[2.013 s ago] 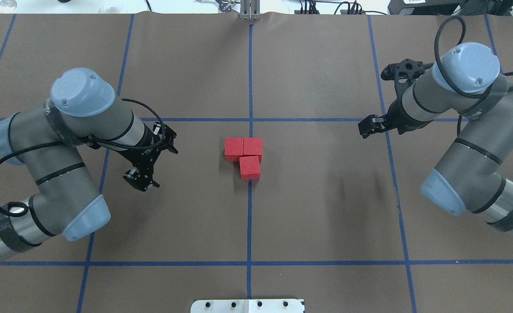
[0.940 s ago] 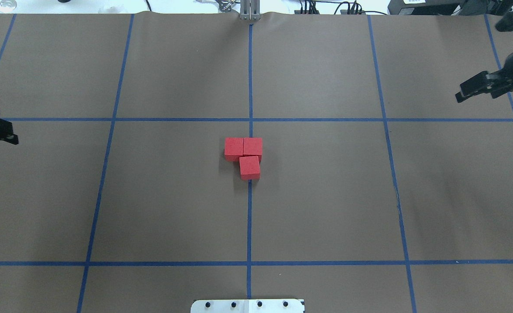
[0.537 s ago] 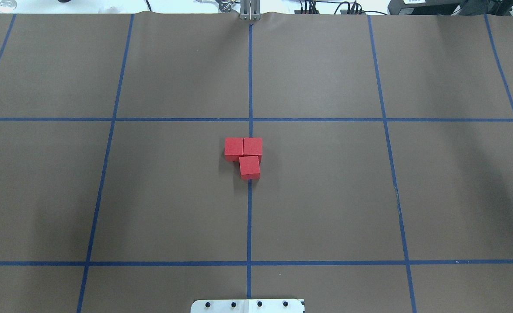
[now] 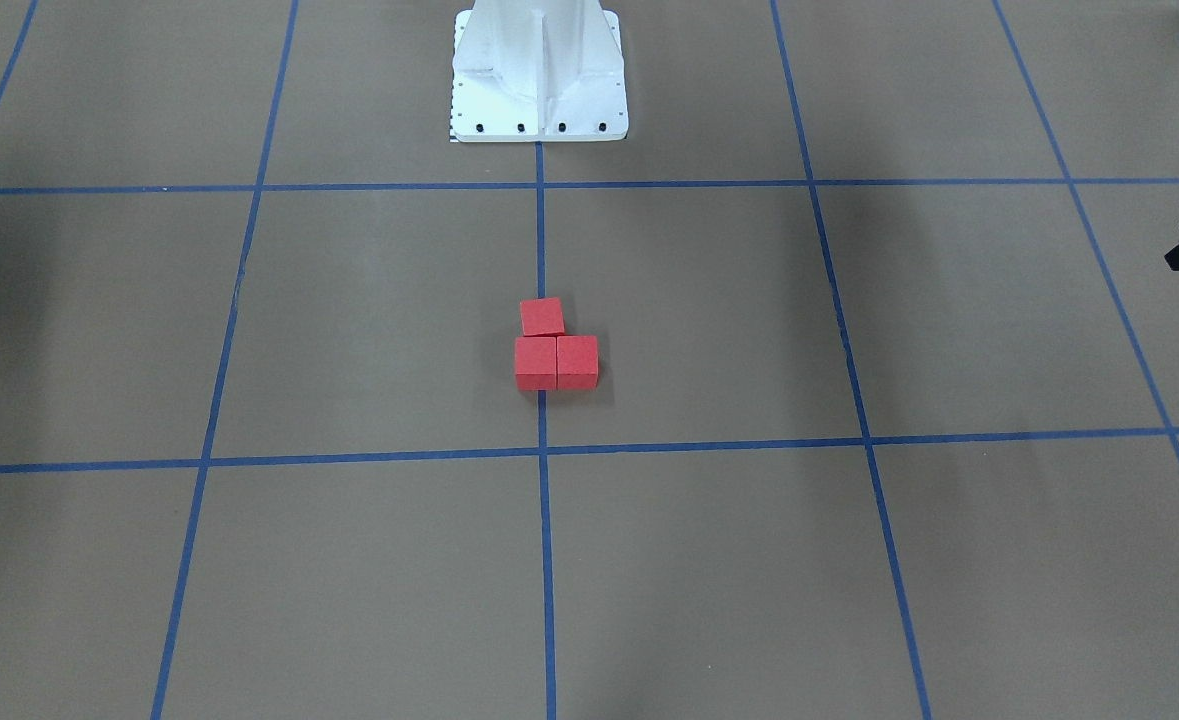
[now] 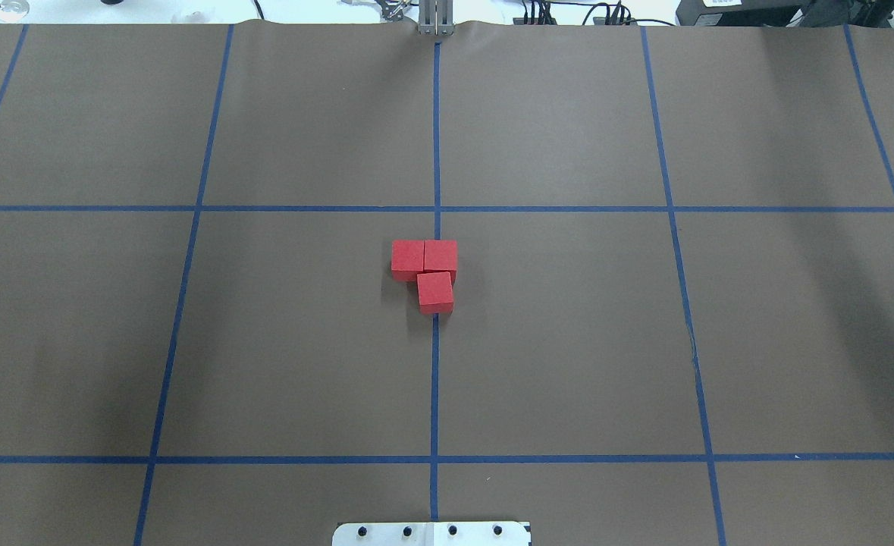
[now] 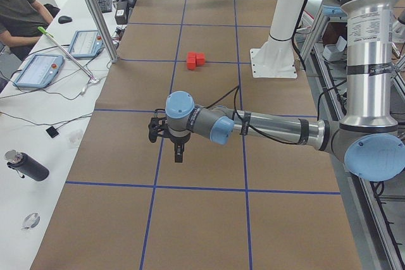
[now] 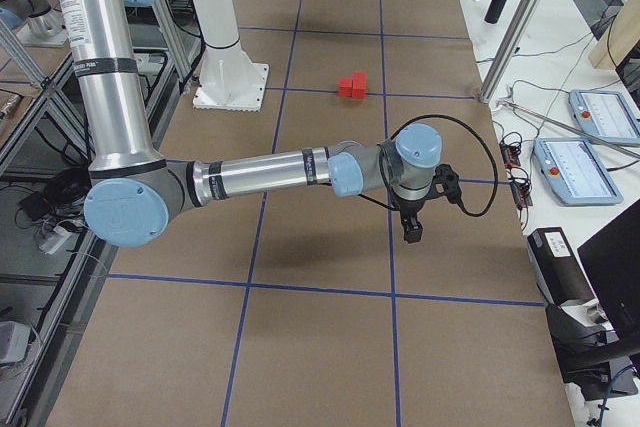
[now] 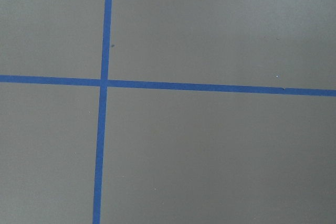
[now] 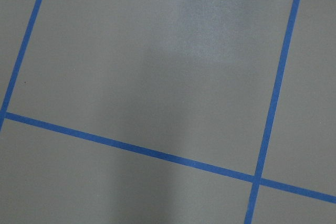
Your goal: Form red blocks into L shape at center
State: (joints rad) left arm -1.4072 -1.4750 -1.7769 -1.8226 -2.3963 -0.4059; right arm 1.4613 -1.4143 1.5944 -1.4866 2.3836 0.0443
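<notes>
Sitting together at the centre of the table [image 5: 568,341], the red blocks [image 5: 425,271] already form an L: two abreast, with the third at 6 o'clock of the right-hand one in the overhead view. They lie at 3 o'clock from the left end effector [image 6: 179,153] and at 9 o'clock from the right end effector [image 7: 412,230], both well apart. Both stand wide open. No writing is legible.
</notes>
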